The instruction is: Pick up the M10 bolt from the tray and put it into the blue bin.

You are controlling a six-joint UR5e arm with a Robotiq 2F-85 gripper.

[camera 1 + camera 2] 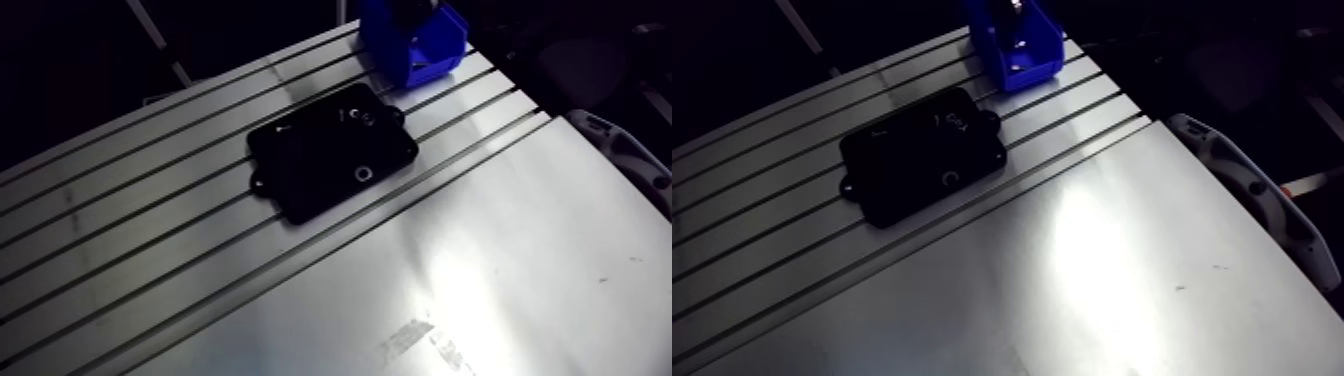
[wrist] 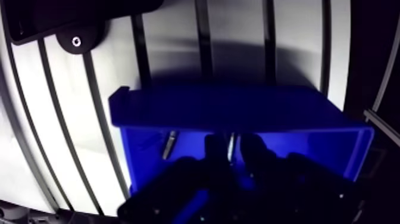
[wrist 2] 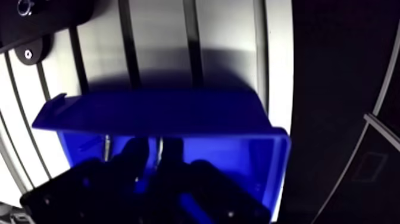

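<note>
Gripper [image 2: 231,156] is down inside the blue bin [image 1: 440,48], both fingers below the rim. In the wrist view the fingers are clamped close together on a thin bright metal shank, which reads as the M10 bolt [image 2: 230,142]. It stands roughly upright in the narrow gap between the pads, so it's grasped, not released. The bolt is inside the bin's walls; whether its tip touches the bin floor, can't tell, too dark down there.

There's a second slim metallic streak [image 2: 169,145] on the bin's inner wall, beside the fingers on the tray's side. Could be another part or a reflection, can't tell which.

In the arm view the bin sits at the top centre of the frame, on the far end of the slotted aluminium table [image 1: 500,250]. Its open front faces lower right. The gripper shows there only as a dark mass at the top edge, over the bin.

The black tray [image 1: 310,165] is centre frame, flat across the table slots, just below-left of the bin and apart from it. In the tray, a small ring-shaped part [image 1: 362,174], a washer or a nut, lies near the lower-right edge. A small cluster of hardware [image 1: 356,115] lies near the corner closest to the bin; too small to name the pieces.

The wrist view also catches the tray's corner with a round mounting tab and hole [image 2: 76,40], ahead of the gripper beyond the bin.
</note>
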